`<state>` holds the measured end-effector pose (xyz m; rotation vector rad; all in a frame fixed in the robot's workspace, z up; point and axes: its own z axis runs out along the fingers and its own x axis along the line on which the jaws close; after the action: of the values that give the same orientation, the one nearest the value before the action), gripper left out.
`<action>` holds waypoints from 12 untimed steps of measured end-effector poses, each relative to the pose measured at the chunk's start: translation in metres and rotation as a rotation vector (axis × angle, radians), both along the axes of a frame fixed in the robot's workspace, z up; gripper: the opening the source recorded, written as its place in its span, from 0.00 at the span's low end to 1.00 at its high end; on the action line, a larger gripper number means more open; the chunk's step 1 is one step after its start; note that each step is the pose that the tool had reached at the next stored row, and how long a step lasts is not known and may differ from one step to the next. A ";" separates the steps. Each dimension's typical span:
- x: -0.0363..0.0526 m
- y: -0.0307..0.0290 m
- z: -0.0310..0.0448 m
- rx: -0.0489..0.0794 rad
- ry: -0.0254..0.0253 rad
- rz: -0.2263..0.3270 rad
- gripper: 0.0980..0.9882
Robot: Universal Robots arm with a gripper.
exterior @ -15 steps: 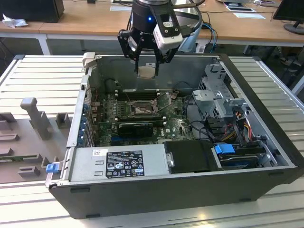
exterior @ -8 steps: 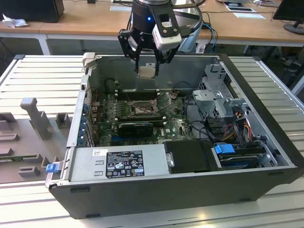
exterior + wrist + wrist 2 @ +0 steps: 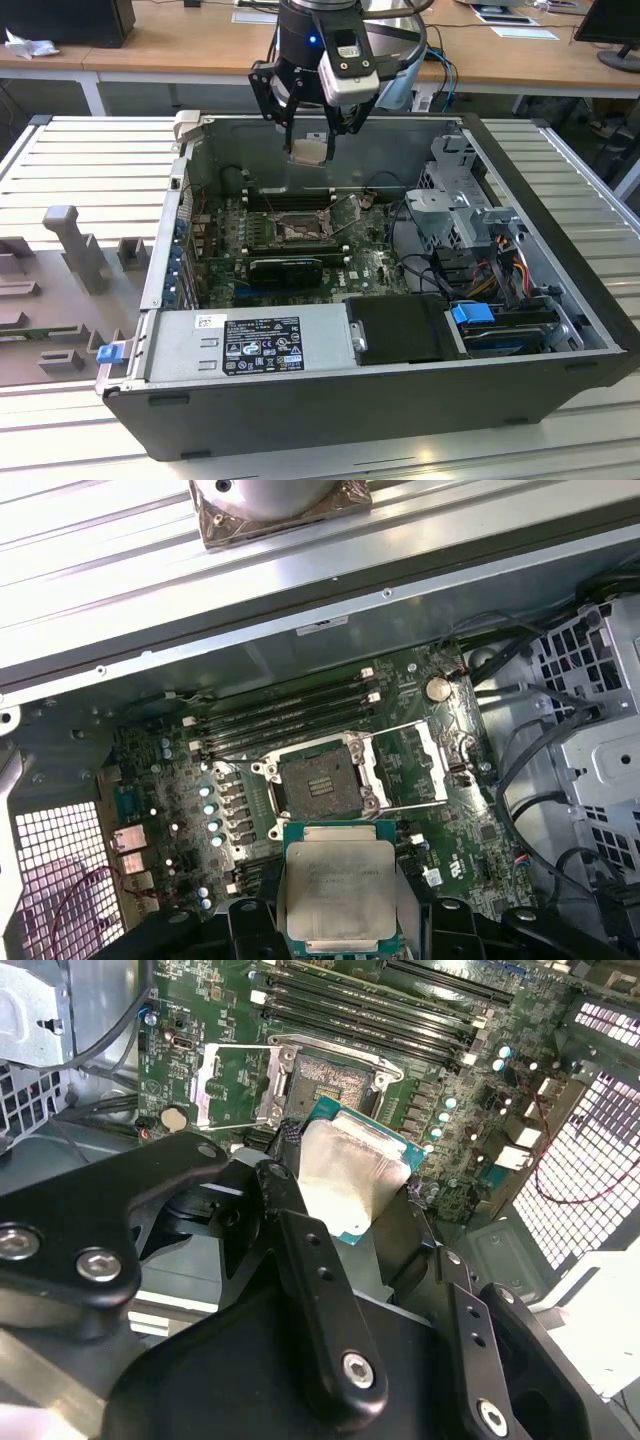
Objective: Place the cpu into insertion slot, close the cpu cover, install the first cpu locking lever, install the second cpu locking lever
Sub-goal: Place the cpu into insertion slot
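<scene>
My gripper (image 3: 310,148) hangs above the open computer case, shut on the cpu (image 3: 308,151), a flat square chip with a pale metal face. In both wrist views the cpu (image 3: 350,1175) (image 3: 340,888) sits between the black fingers (image 3: 300,1235), clear of the board. The insertion slot (image 3: 315,785) (image 3: 330,1082) (image 3: 298,229) lies below it on the green motherboard, dark and uncovered. The cpu cover (image 3: 405,765) (image 3: 235,1085) is swung open and lies beside the slot.
Long black memory slots (image 3: 285,715) run beside the socket. A drive cage with cables (image 3: 465,215) fills the exterior view's right of the case, and the power supply (image 3: 250,342) lies along its front. My arm's metal base stands on the ribbed table outside.
</scene>
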<state>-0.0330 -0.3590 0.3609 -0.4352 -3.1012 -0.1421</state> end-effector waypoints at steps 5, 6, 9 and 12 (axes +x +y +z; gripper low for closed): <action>0.0000 0.0000 0.0000 0.000 0.0000 -0.015 0.49; 0.0000 0.0000 0.0000 0.000 0.0000 -0.019 0.49; 0.0000 0.0000 0.0000 0.000 -0.0001 -0.036 0.49; 0.0000 0.0000 -0.0001 0.000 0.0000 -0.062 0.49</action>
<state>-0.0330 -0.3590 0.3609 -0.5310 -3.0890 -0.1425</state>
